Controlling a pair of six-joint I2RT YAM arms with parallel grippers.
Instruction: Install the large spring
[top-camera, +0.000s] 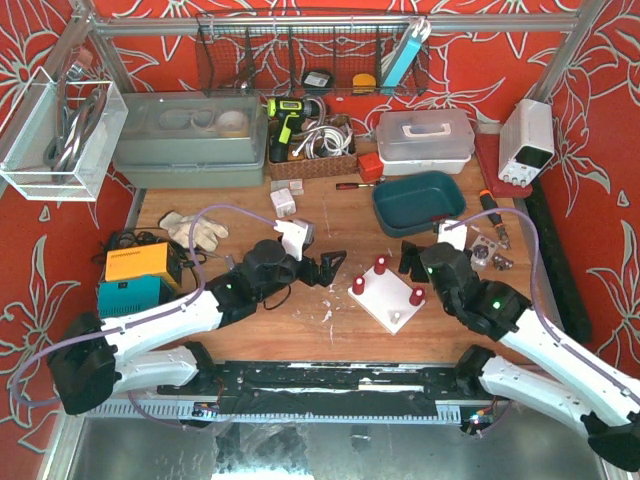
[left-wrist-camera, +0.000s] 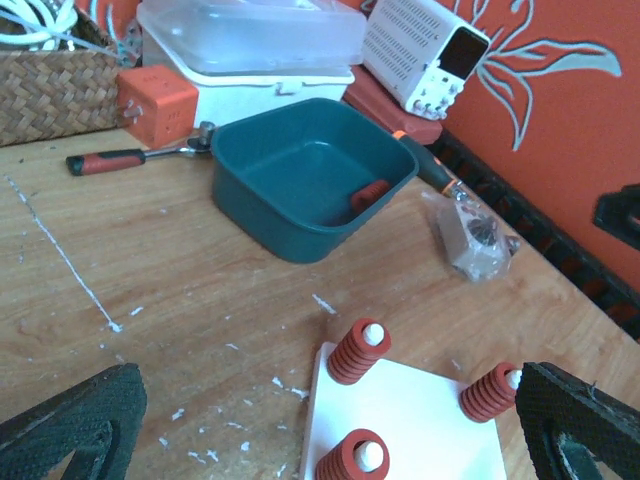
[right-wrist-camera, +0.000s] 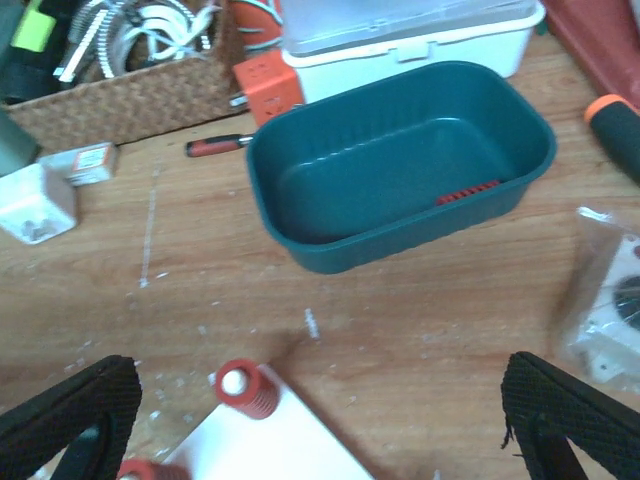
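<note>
Both arms stretch low over the table (top-camera: 330, 215), either side of the white board (top-camera: 385, 295). The left hand (left-wrist-camera: 325, 425) is spread wide and empty, pointing at the board. The right hand (right-wrist-camera: 320, 415), likewise spread and empty, faces the teal bin (right-wrist-camera: 400, 255). A red spring (right-wrist-camera: 468, 191) lies inside the bin against a wall.

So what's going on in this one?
Two robot arms hang over a white board with pegs, three of which already carry red springs. A fourth peg near the front looks bare. The left gripper and the right gripper are both open and hold nothing. One loose spring lies in the teal bin behind the board, not yet picked up.
</note>
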